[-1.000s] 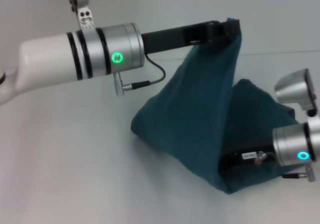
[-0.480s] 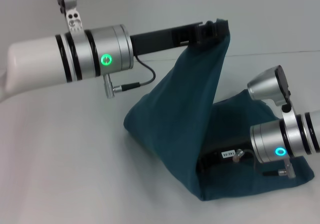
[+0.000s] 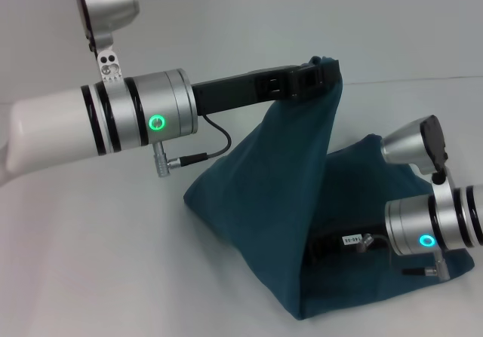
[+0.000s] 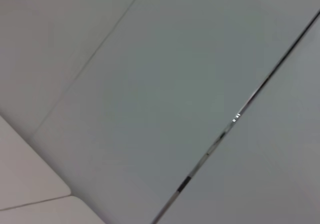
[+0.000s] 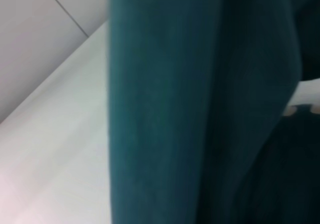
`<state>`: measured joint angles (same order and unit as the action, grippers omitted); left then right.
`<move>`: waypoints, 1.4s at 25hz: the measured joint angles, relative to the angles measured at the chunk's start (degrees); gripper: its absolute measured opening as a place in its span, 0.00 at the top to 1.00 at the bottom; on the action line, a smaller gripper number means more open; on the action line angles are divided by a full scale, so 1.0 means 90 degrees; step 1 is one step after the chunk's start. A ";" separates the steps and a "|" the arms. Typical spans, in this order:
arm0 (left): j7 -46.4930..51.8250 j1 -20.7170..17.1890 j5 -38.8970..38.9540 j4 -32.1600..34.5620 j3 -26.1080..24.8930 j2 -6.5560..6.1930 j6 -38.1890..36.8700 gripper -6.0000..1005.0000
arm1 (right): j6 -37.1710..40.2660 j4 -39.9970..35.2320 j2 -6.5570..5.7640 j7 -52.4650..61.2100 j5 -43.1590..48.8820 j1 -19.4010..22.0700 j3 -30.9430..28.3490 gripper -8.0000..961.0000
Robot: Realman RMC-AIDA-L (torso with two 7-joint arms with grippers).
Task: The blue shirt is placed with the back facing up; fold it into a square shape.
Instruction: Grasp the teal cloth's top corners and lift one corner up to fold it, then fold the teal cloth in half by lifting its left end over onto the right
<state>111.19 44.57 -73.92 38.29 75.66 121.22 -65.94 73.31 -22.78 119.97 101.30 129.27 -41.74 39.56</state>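
The blue shirt (image 3: 272, 201) hangs like a tent in the head view, its top corner pinched up high by my left gripper (image 3: 323, 71), which is shut on the cloth. From there the cloth falls to the table (image 3: 90, 261), where its lower folds rest. My right gripper (image 3: 326, 246) reaches in low from the right, and its front end is buried in the shirt's fold near the table. Dark teal shirt cloth (image 5: 200, 108) fills most of the right wrist view. No shirt appears in the left wrist view.
The pale table surface (image 5: 50, 149) lies to the left of and in front of the shirt. My left forearm (image 3: 113, 126) stretches across the upper left above the table. The left wrist view holds only pale panels with a dark seam (image 4: 225, 129).
Both arms have shifted left. The shirt's raised corner went left with the left gripper, and the fold on the table slid left and nearer with the right arm.
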 joint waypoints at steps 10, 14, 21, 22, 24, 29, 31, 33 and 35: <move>-0.0109 -0.0176 0.0000 0.0116 -0.0034 0.0128 -0.0184 0.98 | 0.0165 -0.0462 -0.0080 -0.0352 -0.0595 0.0480 -0.0021 0.80; -0.0146 -0.0194 0.0000 0.0124 -0.0037 0.0184 -0.0232 0.98 | 0.0223 -0.0659 -0.0149 -0.0331 -0.0767 0.0633 -0.0050 0.67; -0.0200 -0.0197 0.0000 0.0143 0.0087 0.0270 -0.0312 0.98 | 0.0287 -0.0756 -0.0308 -0.0251 -0.0939 0.0761 -0.0264 0.62; -0.0205 -0.0197 0.0000 0.0137 0.0137 0.0281 -0.0325 0.98 | 0.0292 -0.0756 -0.0320 -0.0251 -0.0977 0.0768 -0.0294 0.62; -0.0213 -0.0197 0.0000 0.0121 0.0220 0.0286 -0.0330 0.98 | 0.0296 -0.0757 -0.0340 -0.0250 -0.1031 0.0771 -0.0332 0.62; -0.0232 -0.0197 0.0000 0.0107 0.0402 0.0298 -0.0332 0.98 | 0.0291 -0.0760 -0.0358 -0.0250 -0.1224 0.0727 -0.0420 0.65; -0.0234 -0.0195 -0.0001 0.0118 0.0446 0.0299 -0.0352 0.98 | 0.0272 -0.0760 -0.0348 -0.0250 -0.1302 0.0691 -0.0429 0.66; -0.0237 -0.0187 -0.0004 0.0120 0.0484 0.0301 -0.0384 0.98 | 0.0204 -0.0760 -0.0325 -0.0250 -0.1345 0.0641 -0.0431 0.67; -0.0252 -0.0176 -0.0008 0.0116 0.0519 0.0301 -0.0408 0.98 | 0.0088 -0.0760 -0.0307 -0.0244 -0.1358 0.0555 -0.0431 0.68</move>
<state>108.92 42.99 -74.00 39.33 80.33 123.92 -69.61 74.11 -29.62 117.20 99.10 117.05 -36.75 35.68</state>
